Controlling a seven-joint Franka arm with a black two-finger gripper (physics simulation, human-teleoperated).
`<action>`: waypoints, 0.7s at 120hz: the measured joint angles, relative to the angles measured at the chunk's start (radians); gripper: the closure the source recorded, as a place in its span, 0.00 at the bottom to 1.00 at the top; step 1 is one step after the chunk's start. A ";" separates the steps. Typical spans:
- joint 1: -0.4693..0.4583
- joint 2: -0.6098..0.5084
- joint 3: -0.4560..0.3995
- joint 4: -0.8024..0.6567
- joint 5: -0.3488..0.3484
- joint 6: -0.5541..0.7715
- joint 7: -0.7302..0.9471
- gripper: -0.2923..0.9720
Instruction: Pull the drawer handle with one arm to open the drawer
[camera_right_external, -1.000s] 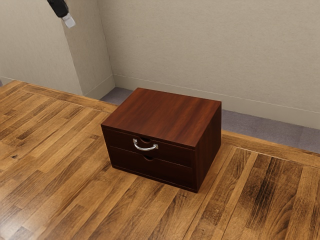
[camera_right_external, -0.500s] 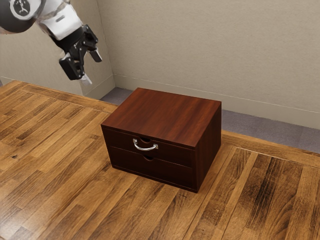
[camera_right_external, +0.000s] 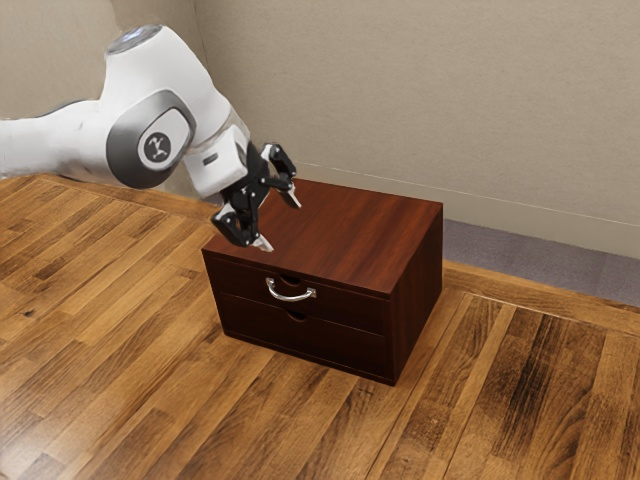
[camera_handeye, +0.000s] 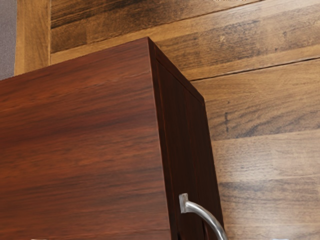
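The pincer (camera_right_external: 279, 220), fingers apart, hovers over the cabinet (camera_right_external: 345, 225)'s front edge. On that front, the drawer (camera_right_external: 345, 306)'s handle (camera_right_external: 290, 292) looks rigid, slick metal, best clamped mid-bar.

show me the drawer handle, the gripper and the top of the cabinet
drawer handle (camera_right_external: 288, 297), exterior view, middle of the silver bar's curve
gripper (camera_right_external: 281, 224), exterior view, midway between its open fingertips
cabinet top (camera_right_external: 345, 225), exterior view, bare middle of the wooden panel
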 joint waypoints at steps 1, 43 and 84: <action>0.000 0.006 -0.001 0.001 -0.001 0.005 0.002 0.32; 0.016 -0.028 0.030 -0.137 -0.016 0.237 0.045 0.47; 0.015 -0.138 0.019 -0.335 -0.009 0.358 0.057 0.53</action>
